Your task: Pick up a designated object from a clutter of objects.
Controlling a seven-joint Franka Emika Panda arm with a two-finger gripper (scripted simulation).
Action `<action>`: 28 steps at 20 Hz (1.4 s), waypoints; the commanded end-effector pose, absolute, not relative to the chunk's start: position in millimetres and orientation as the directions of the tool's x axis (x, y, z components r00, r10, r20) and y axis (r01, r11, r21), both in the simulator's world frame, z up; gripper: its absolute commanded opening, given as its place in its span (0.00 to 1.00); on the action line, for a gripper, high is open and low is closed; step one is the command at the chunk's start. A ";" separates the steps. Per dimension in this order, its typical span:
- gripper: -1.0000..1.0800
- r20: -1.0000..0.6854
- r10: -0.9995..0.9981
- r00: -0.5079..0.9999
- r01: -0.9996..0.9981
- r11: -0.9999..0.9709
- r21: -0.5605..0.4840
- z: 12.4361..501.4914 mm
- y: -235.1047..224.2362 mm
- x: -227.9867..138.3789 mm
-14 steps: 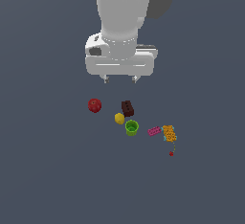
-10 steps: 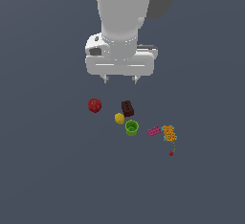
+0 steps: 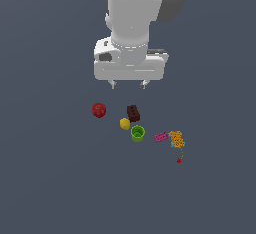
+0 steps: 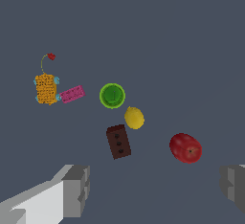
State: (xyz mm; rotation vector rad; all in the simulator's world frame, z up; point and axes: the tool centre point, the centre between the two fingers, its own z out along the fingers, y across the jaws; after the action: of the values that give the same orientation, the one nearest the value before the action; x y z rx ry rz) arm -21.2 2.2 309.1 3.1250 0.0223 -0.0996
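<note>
The orange studded block with bluish edges lies at the exterior view's right end of the clutter; it also shows in the wrist view. Beside it lies the flat pink brick, then the green cup, the yellow lemon, the dark brown brick and the red apple. My gripper hangs open and empty high above the floor, over the brown brick and apple side, well apart from the orange block. Its fingers frame the wrist view.
A tiny red dot on a thin stalk sits just past the orange block. The dark grey floor spreads around the cluster.
</note>
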 end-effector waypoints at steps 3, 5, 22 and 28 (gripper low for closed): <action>0.96 -0.063 0.014 0.998 0.015 -1.000 0.015 308.3 2.8 -20.2; 0.96 -0.063 0.015 0.998 0.016 -1.000 0.016 306.0 5.1 -17.9; 0.96 -0.035 0.044 0.998 0.045 -0.998 0.038 222.4 88.3 42.6; 0.96 -0.020 0.061 0.998 0.061 -0.998 0.034 168.1 141.6 62.1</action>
State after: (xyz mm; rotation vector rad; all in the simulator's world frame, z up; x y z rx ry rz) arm 58.0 127.6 182.4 3.1035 0.0891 -0.0357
